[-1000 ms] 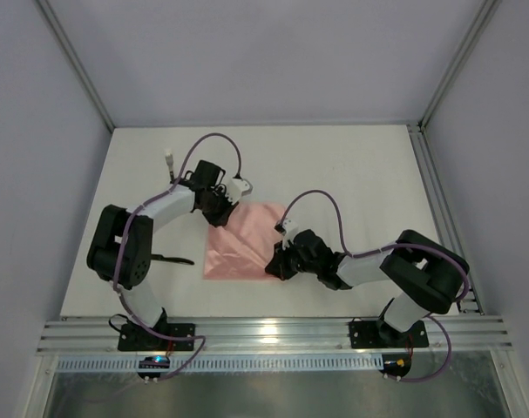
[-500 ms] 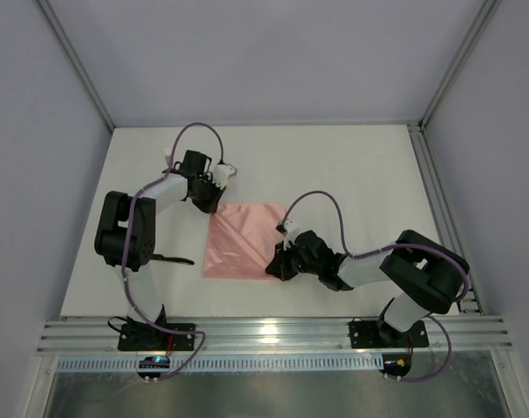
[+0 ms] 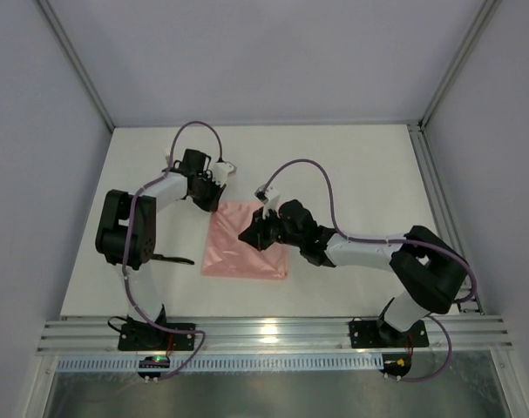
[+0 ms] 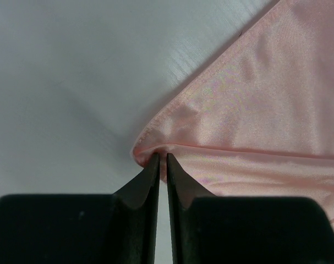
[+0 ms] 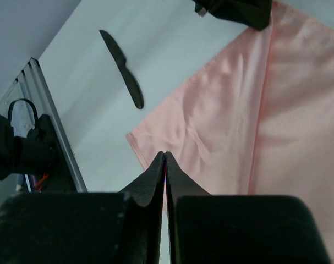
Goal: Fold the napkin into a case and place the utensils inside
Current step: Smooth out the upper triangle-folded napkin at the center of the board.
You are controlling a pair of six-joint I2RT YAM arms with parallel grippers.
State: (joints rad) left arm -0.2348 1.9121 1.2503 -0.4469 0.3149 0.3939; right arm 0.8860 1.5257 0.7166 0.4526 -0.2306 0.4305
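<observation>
here, left end effector [image 4: 162, 157] pinching napkin [image 4: 255, 110] corner, right end effector [image 5: 164, 156] clenched, black utensil [image 5: 122, 69] near edge

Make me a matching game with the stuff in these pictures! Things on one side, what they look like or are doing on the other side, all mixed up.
Things:
1. napkin
2. knife
3. left gripper
4. right gripper

Descriptions:
A. slim and black, lying apart from the cloth
B. closed, over the middle of the cloth
C. salmon pink, spread out
D. pinching one corner of the cloth

Right pairs: 1-C, 2-A, 3-D, 4-B
</observation>
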